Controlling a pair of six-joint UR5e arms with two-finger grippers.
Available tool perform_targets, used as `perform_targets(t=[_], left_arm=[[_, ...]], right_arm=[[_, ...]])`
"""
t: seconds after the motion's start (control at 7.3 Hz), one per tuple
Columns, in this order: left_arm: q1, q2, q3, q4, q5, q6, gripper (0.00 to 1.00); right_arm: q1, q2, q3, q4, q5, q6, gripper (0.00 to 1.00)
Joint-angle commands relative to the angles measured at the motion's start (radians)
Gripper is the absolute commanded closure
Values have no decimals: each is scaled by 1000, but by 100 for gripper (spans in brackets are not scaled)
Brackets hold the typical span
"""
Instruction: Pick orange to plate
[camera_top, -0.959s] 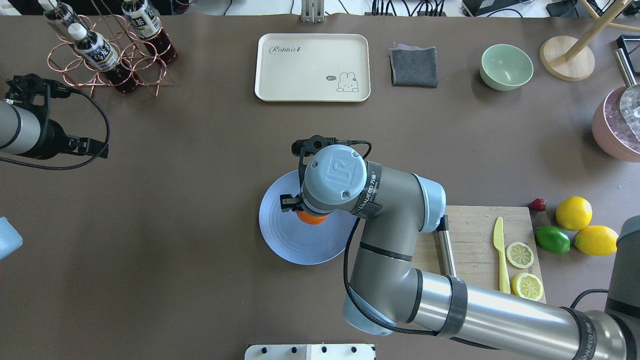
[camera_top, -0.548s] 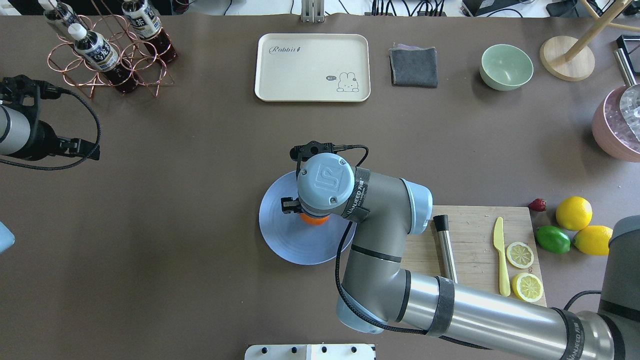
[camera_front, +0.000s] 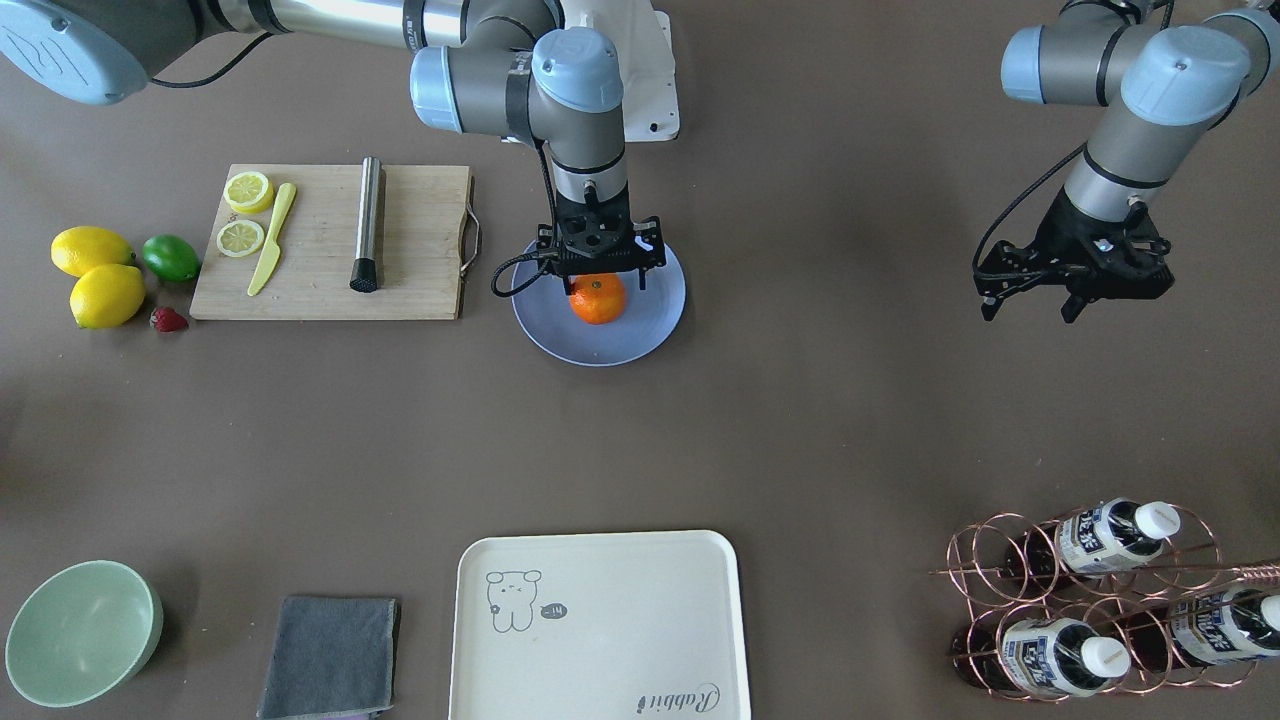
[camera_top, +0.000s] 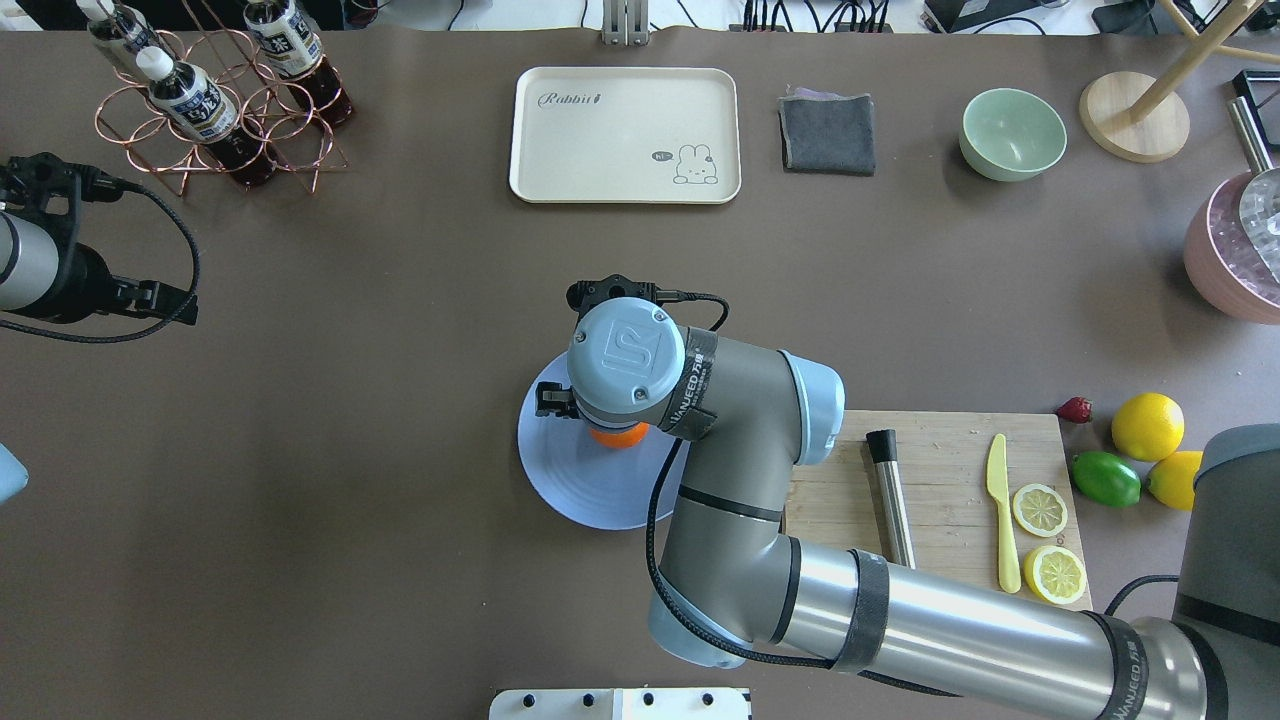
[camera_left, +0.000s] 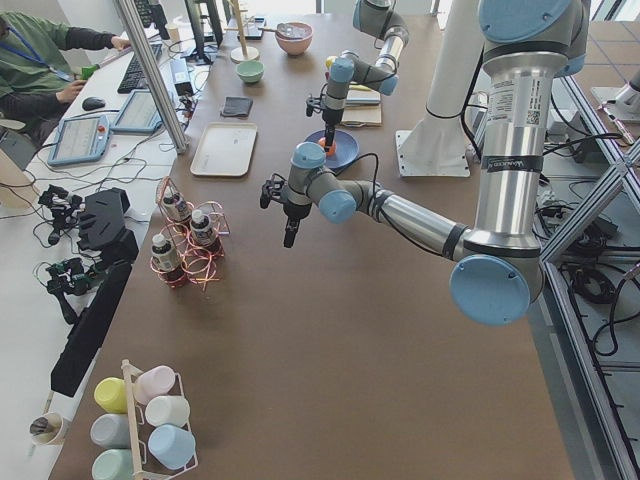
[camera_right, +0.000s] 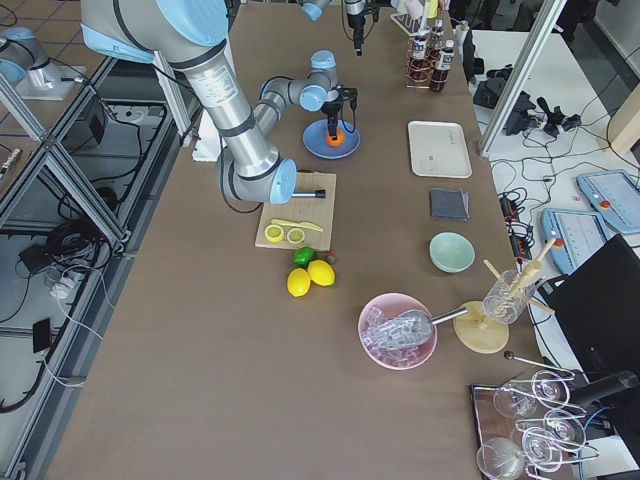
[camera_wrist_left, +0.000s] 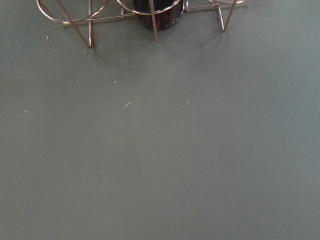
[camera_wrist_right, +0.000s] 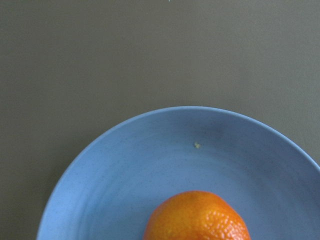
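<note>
Bare brown table (camera_wrist_left: 160, 150); copper wire rack (camera_wrist_left: 90, 22) and dark bottle (camera_wrist_left: 156, 12) along top edge

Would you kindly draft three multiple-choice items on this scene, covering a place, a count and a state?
1. Where is the orange?
A. on the plate
B. in the green bowl
C. on the cream tray

2. How many whole lemons lie beside the lime?
A. one
B. two
C. four

3. The lemon pieces on the cutting board are:
A. peeled
B. uncut
C. cut slices

Answers:
1 A, the right wrist view shows it sitting on the blue surface.
2 B, two yellow fruits lie by the lime.
3 C, their cut flesh faces up.
</note>
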Motion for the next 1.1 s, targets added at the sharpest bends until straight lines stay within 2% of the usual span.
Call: perform_targets(t=[0.0,0.14,0.27,0.55,0.68,0.96], left_arm=[[-33,5,0,2,-44,29,2],[-79,74,-6,2,-94,154,2],[-167,113,0,3,-101,305,2],[-340,183,0,25,-119,470,2],[-431,168,-6,143,-172,614,2],[-597,132,8,312,-179,842,2]], right_arm=[[86,-26,145,-171,129,-5,0],[168,-87,281,-297,223,-80,0],[253,-183,389,-368,248,-178,0],[458,-358,417,-376,332,-522,0],[579,-435,411,-376,407,-726,0],[815,-596,373,-369,507,-1048,0]])
